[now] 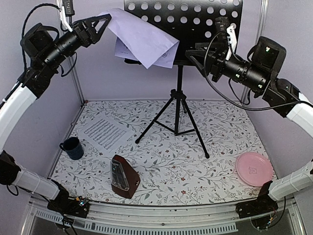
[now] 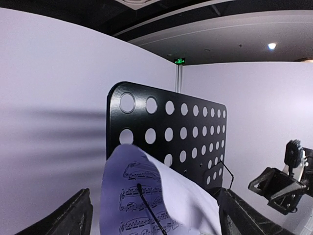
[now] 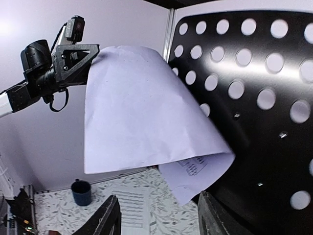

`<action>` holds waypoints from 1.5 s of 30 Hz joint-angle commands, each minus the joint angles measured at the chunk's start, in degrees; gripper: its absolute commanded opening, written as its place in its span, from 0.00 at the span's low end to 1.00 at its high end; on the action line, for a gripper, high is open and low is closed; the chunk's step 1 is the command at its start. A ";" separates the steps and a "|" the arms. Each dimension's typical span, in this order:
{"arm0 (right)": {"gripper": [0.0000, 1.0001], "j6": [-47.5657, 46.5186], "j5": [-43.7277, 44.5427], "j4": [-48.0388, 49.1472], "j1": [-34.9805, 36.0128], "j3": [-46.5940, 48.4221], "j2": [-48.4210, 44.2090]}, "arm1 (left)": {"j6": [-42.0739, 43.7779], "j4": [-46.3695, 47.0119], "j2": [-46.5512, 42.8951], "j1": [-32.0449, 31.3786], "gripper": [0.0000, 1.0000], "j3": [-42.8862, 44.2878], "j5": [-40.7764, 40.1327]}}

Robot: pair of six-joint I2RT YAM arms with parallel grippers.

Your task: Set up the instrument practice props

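Observation:
The black music stand point(image 1: 179, 105) stands at the back middle, its perforated desk point(image 1: 195, 22) at the top. One white sheet of music point(image 1: 142, 39) rests on the desk's left part, its top curled forward and drooping. My left gripper point(image 1: 105, 20) is open at the sheet's upper left corner. In the left wrist view point(image 2: 154, 215) the sheet point(image 2: 186, 200) lies between the spread fingers. My right gripper point(image 1: 193, 53) is open and empty beside the desk's lower right, facing the sheet point(image 3: 142, 112). A second sheet point(image 1: 104, 133) lies flat on the table. The dark-red metronome point(image 1: 123, 176) stands near the front.
A dark blue mug point(image 1: 72, 147) stands at the table's left edge, beside the flat sheet. A pink plate point(image 1: 253, 168) lies at the front right. The stand's tripod legs point(image 1: 195, 134) spread over the table's middle. White walls close in the back and sides.

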 commanded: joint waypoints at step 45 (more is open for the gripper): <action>0.56 -13.63 15.13 32.85 3.04 22.08 27.07 | -11.96 7.69 1.94 11.87 0.69 -14.63 15.33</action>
